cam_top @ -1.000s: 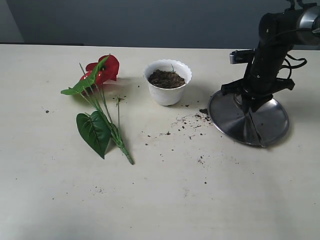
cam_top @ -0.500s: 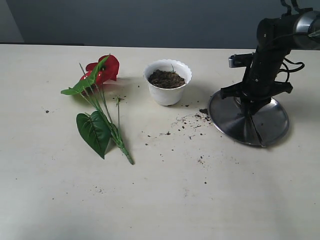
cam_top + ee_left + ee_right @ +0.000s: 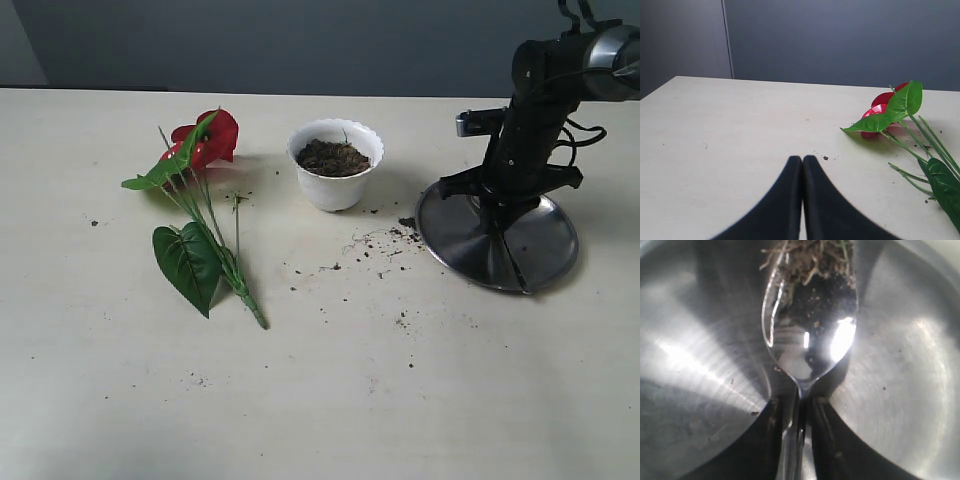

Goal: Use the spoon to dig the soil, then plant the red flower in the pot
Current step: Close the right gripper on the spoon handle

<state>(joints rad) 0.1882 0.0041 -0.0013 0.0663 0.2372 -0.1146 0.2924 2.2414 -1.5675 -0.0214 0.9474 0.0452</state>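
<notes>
Red flower (image 3: 205, 140) flat on the table (image 3: 400, 400), spoon (image 3: 810, 350) down on the steel plate (image 3: 545, 240).
Left gripper (image 3: 802, 159) is pressed fully closed on nothing, low over bare tabletop, with the blooms off at its two o'clock. The flower's stems run from the red heads toward five o'clock, past a big dark leaf. At the flower's three o'clock stands the white pot (image 3: 335, 192), upright and filled with soil (image 3: 333, 157). Loose crumbs lie scattered at the pot's five o'clock, up to the plate's rim. Right gripper (image 3: 497, 215) points down over the plate, jaws narrowly parted astride the spoon's slim handle, a sliver of gap beside it — not clamping it. Earth and rootlets cling to the bowl's far end.
</notes>
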